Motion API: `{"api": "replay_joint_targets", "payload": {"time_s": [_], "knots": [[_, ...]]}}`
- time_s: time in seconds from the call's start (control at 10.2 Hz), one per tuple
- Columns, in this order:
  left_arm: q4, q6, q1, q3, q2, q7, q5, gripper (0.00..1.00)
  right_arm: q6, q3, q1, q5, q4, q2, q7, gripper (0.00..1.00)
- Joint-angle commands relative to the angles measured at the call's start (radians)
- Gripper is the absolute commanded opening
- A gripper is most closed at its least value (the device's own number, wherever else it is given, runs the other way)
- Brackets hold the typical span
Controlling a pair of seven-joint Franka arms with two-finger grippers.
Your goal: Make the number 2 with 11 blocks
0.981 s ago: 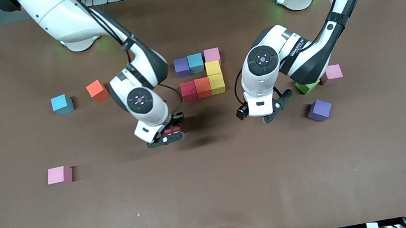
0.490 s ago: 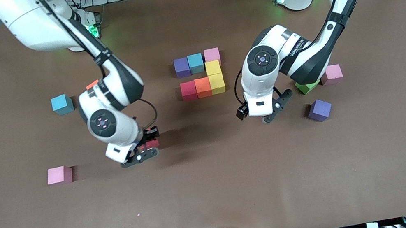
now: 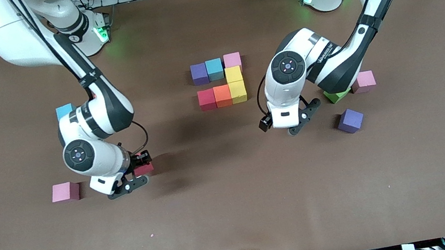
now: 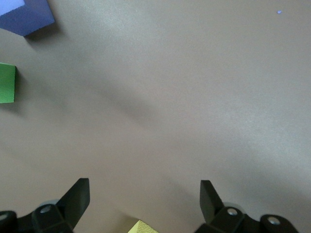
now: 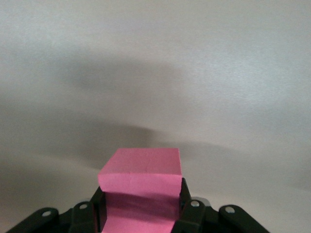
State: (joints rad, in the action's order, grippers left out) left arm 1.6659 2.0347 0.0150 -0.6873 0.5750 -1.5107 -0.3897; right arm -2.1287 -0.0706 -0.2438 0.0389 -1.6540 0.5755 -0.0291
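Note:
My right gripper [image 3: 137,174] is shut on a red block [image 3: 144,169], over bare table beside a loose pink block [image 3: 65,192]. In the right wrist view the red block [image 5: 141,170] sits between the fingers of the right gripper [image 5: 141,196]. At mid-table lies part of the number 2 [image 3: 219,80]: a purple, blue and pink row, two yellow blocks, then orange and red. My left gripper [image 3: 291,124] waits open over the table beside that figure. In its wrist view the left gripper [image 4: 144,196] holds nothing, and a yellow corner [image 4: 141,227] shows at the frame's edge.
A blue block [image 3: 63,110] lies half hidden by the right arm. Toward the left arm's end lie a purple block [image 3: 350,120], a pink block [image 3: 364,81] and a green cube [image 3: 336,96] under the left arm. The left wrist view shows the purple block [image 4: 24,15] and green cube [image 4: 7,82].
My right arm has carried the red block away from the figure toward the right arm's end of the table, and now hides the loose orange block. The left arm has not moved.

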Motion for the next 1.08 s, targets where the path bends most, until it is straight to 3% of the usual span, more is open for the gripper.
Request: {"api": "replay_joint_targets", "payload": {"time_s": [0.0,0.59,0.98], "knots": [[0.057,0.094,-0.058,-0.031,-0.035,0.244,0.035,1.00,0.007,-0.011,0.032,-0.001,-0.009,-0.016,0.012,0.56],[0.060,0.094,-0.065,-0.031,-0.047,0.259,0.035,1.00,0.027,-0.011,0.060,-0.001,-0.009,-0.017,0.011,0.56],[0.119,0.067,-0.179,-0.031,-0.089,0.470,0.032,1.00,0.024,-0.011,0.058,-0.001,-0.004,-0.019,0.000,0.56]]}}
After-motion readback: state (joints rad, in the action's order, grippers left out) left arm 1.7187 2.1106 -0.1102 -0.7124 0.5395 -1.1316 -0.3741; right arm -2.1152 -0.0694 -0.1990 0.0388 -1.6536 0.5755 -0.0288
